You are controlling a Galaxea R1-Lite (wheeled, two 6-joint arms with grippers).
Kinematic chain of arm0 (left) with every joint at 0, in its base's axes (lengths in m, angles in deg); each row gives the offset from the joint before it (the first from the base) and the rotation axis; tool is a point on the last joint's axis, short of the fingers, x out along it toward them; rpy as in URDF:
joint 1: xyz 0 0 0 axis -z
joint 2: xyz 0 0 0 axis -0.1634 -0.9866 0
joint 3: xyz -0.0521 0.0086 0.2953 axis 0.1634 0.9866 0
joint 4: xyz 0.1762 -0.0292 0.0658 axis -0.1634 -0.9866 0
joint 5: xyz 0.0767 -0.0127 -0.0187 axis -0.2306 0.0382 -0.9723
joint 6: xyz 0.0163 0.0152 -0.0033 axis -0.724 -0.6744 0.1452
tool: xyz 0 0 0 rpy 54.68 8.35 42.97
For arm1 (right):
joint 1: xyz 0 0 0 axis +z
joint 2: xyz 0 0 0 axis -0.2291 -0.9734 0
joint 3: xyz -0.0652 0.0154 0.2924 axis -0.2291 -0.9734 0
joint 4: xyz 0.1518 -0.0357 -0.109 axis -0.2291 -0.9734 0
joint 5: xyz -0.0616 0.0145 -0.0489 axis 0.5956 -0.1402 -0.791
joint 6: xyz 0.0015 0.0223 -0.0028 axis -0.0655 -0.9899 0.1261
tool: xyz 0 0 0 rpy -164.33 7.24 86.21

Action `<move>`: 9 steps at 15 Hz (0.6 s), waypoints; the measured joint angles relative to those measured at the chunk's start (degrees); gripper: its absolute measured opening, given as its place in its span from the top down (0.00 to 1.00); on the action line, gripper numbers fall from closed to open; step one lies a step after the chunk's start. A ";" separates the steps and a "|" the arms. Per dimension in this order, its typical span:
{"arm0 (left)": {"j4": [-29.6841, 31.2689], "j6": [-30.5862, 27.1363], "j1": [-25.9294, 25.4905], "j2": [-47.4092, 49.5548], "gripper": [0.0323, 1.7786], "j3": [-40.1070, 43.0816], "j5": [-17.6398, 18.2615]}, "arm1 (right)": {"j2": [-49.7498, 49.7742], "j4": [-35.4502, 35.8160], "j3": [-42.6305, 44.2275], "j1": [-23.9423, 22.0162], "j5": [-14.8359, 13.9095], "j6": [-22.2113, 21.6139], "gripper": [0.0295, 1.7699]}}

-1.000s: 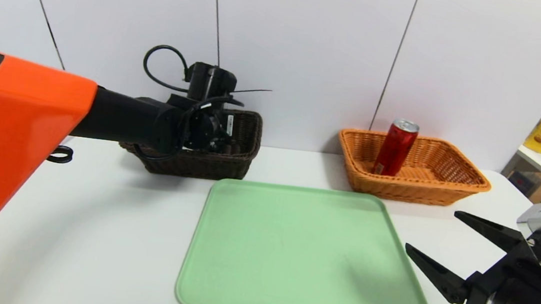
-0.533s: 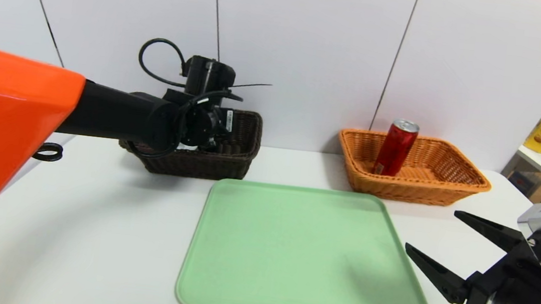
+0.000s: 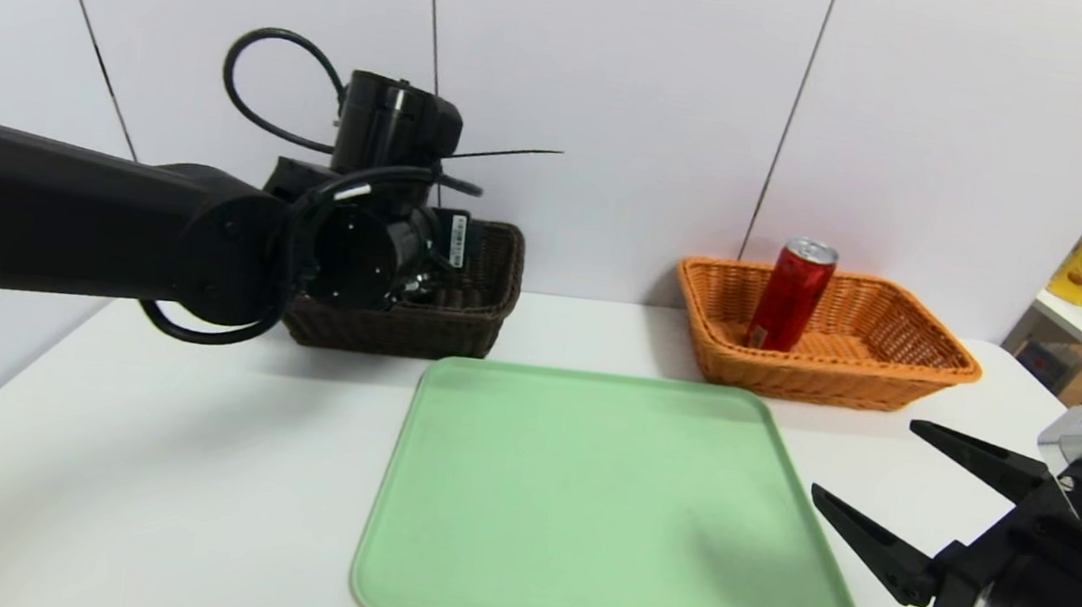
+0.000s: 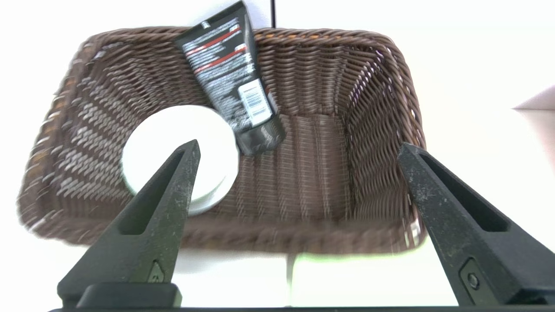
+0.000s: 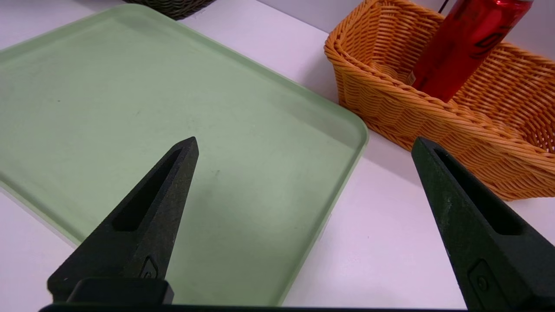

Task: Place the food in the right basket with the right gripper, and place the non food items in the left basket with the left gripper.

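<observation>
Left gripper [image 4: 299, 147] back from left basket [image 4: 381, 108]

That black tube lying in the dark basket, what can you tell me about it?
The black squeeze tube looks like soft plastic, printed with white text, red stripes and a white barcode label. It leans tilted in the dark brown woven basket: its wider, flat crimped end rests against the far wall and pokes above the rim, its narrower end sits on the basket floor. It lies right beside the white disc-shaped roll; whether they touch is unclear. Nothing grips it; the left gripper is open, short of the basket.
</observation>
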 joint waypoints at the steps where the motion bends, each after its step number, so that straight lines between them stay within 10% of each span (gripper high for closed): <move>1: 0.39 -0.09 0.41 2.32 0.08 2.54 -0.20 | -0.06 -0.11 0.11 -0.15 -0.01 -0.05 0.04; 9: 1.80 -0.60 2.34 21.61 0.06 20.92 -2.39 | -0.56 -0.24 0.88 -0.83 -0.80 -0.30 0.04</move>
